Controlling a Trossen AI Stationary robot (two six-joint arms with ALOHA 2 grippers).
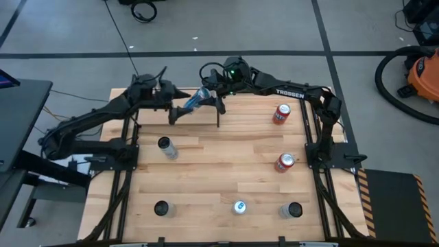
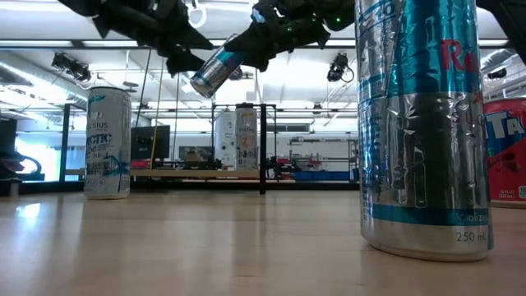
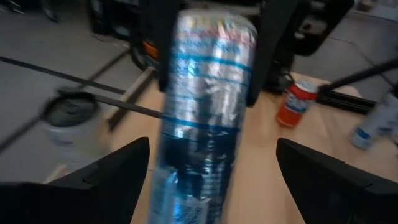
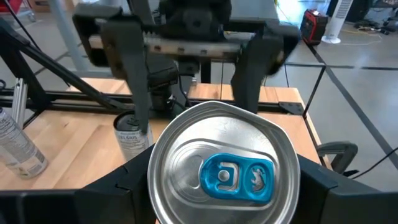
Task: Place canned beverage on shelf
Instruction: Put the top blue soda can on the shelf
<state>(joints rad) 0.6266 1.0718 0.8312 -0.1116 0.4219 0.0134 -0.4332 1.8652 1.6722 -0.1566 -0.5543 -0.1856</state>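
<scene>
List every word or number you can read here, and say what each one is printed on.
"TROSSEN": on the dark right arm, high view.
"250 mL": at the foot of the tall silver-and-blue can, low view.
"TA": cut off, on the red can behind it.
Print on the pale slim can: "SIUS", low view.

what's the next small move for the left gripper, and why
Probably close the left gripper on the slim blue-and-silver metal can: its fingers stand open on either side of the can, apart from it, while the right gripper grips the top end.

"TROSSEN" stands on the right arm [image 1: 291, 92]; "250 mL" on the near silver-blue can [image 2: 423, 123].
</scene>
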